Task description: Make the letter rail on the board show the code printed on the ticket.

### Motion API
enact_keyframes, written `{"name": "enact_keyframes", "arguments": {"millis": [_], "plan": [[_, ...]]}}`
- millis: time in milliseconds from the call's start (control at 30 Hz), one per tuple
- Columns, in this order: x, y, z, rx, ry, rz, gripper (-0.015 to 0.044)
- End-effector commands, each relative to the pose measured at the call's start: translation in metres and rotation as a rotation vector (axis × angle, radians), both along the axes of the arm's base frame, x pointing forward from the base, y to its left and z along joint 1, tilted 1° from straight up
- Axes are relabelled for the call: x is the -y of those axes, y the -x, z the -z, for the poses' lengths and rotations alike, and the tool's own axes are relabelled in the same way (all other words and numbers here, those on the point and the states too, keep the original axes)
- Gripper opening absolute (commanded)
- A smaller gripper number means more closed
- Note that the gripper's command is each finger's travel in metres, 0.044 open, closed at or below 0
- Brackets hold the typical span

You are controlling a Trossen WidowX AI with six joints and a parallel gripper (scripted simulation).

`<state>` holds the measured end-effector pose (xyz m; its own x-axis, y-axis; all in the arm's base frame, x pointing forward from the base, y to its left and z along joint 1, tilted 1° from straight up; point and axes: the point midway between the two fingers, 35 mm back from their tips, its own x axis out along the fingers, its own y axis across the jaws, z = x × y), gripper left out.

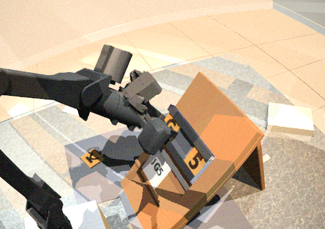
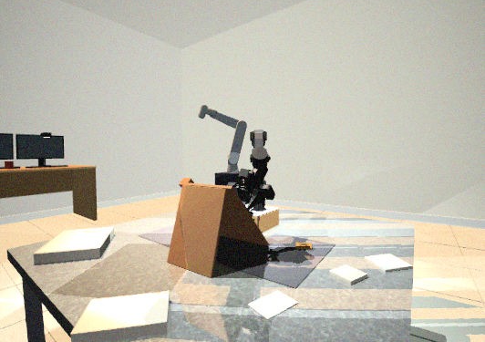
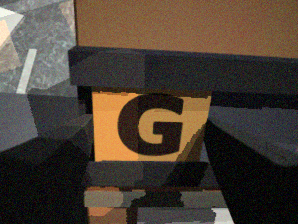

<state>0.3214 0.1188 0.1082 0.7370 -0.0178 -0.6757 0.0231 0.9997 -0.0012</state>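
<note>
The ticket (image 1: 162, 176) on the tilted orange board (image 1: 190, 96) (image 2: 198, 228) (image 3: 190, 25) reads JG5. The dark rail (image 1: 195, 140) (image 3: 110, 70) holds the orange 5 tile (image 1: 195, 162) at its far, closed end. My gripper (image 1: 166, 130) (image 3: 149, 124) is shut on the orange G tile (image 1: 175, 128) (image 3: 106, 132), which lies upright-reading between the rail's bars just inside the open end. A gap separates G from 5. The K tile (image 1: 92, 158) (image 2: 304, 245) lies on the mat beside the board. No J tile is visible. The exterior camera sees the board's back, which hides the rail.
A white block (image 1: 290, 117) lies beyond the board, and a white box (image 1: 79, 214) stands at the lower left. The exterior view also shows flat white pieces (image 2: 273, 304) (image 2: 348, 274) (image 2: 388, 262) and thick white blocks (image 2: 75, 242) (image 2: 125, 312) near the counter's edges.
</note>
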Motion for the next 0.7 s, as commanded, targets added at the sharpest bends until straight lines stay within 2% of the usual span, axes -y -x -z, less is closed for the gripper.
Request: {"name": "enact_keyframes", "arguments": {"millis": [0,667], "plan": [[0.002,0.000,-0.001,0.002,-0.003,-0.003,0.0000],[0.015,0.000,-0.001,0.002,-0.002,-0.003,0.0000]]}}
